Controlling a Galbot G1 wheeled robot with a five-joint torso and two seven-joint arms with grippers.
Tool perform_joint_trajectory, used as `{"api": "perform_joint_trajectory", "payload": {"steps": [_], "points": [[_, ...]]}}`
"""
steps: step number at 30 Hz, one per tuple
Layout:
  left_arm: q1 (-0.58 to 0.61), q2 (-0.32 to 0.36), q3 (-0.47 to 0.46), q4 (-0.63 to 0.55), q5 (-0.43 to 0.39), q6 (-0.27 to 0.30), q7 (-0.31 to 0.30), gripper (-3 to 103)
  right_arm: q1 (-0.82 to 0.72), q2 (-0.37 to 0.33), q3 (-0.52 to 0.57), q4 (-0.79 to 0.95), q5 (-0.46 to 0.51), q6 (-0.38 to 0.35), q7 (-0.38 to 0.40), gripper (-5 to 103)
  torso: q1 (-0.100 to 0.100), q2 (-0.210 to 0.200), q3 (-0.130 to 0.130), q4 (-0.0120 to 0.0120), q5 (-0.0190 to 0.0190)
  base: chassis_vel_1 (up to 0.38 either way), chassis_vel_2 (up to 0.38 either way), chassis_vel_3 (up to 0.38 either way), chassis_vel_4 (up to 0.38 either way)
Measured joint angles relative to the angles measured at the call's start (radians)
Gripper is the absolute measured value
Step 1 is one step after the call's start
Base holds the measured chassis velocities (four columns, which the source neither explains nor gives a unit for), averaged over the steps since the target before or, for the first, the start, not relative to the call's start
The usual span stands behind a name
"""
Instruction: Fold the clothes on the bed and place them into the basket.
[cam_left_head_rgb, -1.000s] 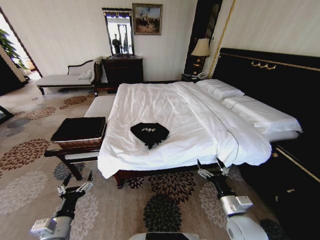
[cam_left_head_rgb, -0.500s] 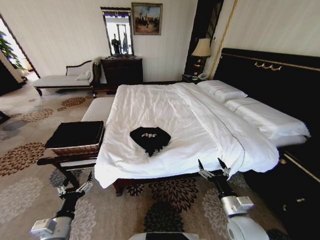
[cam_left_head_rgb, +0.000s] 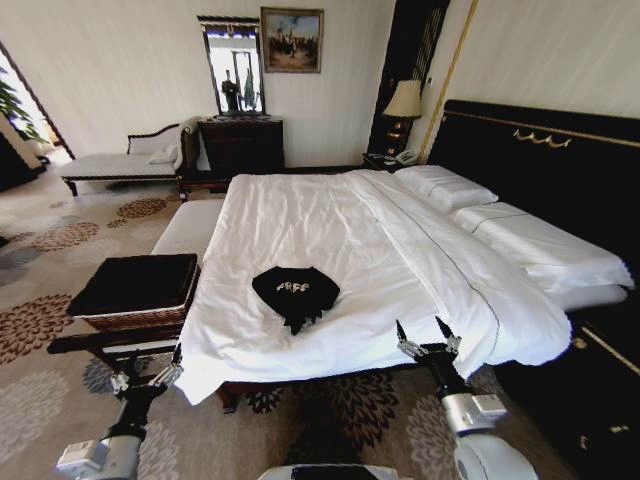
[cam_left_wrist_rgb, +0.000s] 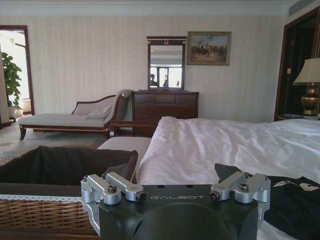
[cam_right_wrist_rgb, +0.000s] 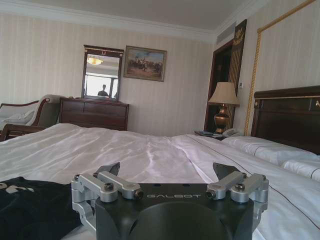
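Approaching the bed (cam_left_head_rgb: 330, 230) looks like the step in hand: the black T-shirt (cam_left_head_rgb: 295, 291) lies bunched on the white duvet near the bed's foot edge, on the basket side, and neither gripper touches it. The left gripper (cam_left_head_rgb: 146, 375) hangs low off the bed's foot corner, below the basket (cam_left_head_rgb: 135, 292), fingers spread and empty. The right gripper (cam_left_head_rgb: 427, 340) sits just at the near long side of the bed, off to the shirt's far side, also spread and empty. Judgement: to do this well, bring both grippers level over the duvet before closing in, then take the shirt at two separated points on its outline so it can be flattened for folding; pinching only shirt fabric matters, since the duvet under it is soft and could be caught too. View comparison: the head view gives the shirt's whole outline and white lettering, plus its spacing from the basket beside the bed. The left wrist view adds the basket's woven wall and dark lining close up. The right wrist view shows shirt fabric near that gripper.
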Motion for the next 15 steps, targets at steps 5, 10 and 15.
{"api": "perform_joint_trajectory", "payload": {"steps": [5, 10, 15], "points": [[-0.001, 0.001, 0.000, 0.004, -0.001, 0.000, 0.001, 99, -0.003, 0.001, 0.002, -0.002, -0.009, 0.013, 0.001, 100, 0.000, 0.000, 0.000, 0.0000, 0.0008, -0.246, 0.028, 0.250, -0.054], [-0.003, 0.001, 0.000, 0.004, -0.001, 0.000, 0.001, 99, -0.002, 0.002, 0.002, -0.003, -0.010, 0.017, 0.003, 100, 0.000, 0.000, 0.000, 0.0001, -0.0003, -0.113, 0.073, 0.100, -0.085], [-0.004, 0.000, 0.001, 0.006, -0.001, 0.000, 0.001, 99, -0.002, 0.002, 0.001, -0.006, -0.008, 0.020, 0.006, 100, 0.000, 0.000, 0.000, -0.0001, -0.0003, -0.021, 0.086, 0.022, -0.085]]}}
